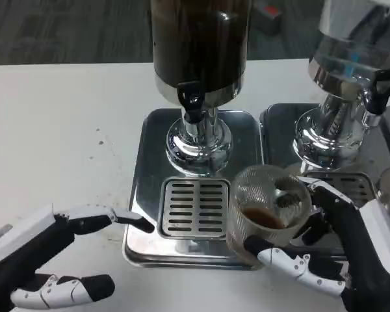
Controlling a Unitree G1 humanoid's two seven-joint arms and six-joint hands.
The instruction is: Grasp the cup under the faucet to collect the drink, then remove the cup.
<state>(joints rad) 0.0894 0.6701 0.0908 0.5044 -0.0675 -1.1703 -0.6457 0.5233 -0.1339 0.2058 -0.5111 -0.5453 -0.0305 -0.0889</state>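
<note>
a: right robot hand [341, 250] wrapped around the cup [268, 211], some dark drink inside. left robot hand [49, 257] spread, holding nothing.

b: beyond the cup?

a: drip grille [195, 208] just left of it, faucet [191, 103] further back. looks collected already; left to carry clear onto the bench [58, 130].

Head view, steeply down and close over white table [65, 130]

Clear cup [268, 207], brown drink inside
</note>
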